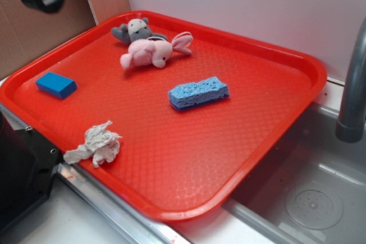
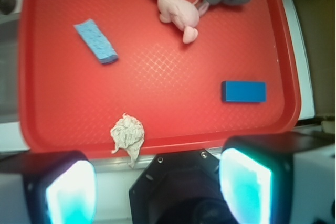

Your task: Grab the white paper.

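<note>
Two views up: my wrist camera shows the claw (image 2: 157, 190) spread wide with nothing in it, above the tray (image 2: 157, 85) edge. Paper (image 2: 127, 136) sits crumpled at that rim, tail overhanging. Both views show the sink (image 1: 311, 190).

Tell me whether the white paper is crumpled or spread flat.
Crumpled. The white paper is a wrinkled wad with a thin tail, lying at the red tray's near edge, apart from the open gripper.
</note>
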Robot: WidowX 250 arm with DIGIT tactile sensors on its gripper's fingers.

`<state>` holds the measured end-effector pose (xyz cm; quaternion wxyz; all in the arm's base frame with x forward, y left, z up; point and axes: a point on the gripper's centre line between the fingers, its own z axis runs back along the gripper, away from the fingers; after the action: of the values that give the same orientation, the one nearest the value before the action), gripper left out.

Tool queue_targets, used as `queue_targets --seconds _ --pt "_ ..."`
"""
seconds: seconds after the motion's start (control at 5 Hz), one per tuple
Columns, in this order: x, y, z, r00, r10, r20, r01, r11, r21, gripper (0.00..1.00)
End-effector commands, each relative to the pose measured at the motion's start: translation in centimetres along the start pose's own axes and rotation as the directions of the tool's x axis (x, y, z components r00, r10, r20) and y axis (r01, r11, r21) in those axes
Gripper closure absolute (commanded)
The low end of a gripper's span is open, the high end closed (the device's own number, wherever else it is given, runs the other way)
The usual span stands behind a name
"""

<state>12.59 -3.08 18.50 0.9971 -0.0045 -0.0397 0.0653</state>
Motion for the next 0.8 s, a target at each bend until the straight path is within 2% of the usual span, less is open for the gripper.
queue_targets --seconds 0.0,0.6 --pt "0.6 -1.4 -4.9 0.998 0.007 -0.064 -0.01 0.998 -0.06 0.0" --pt "-1.0 -2.7 -12.8 0.98 -0.038 -0.193 0.02 0.995 -0.098 0.0"
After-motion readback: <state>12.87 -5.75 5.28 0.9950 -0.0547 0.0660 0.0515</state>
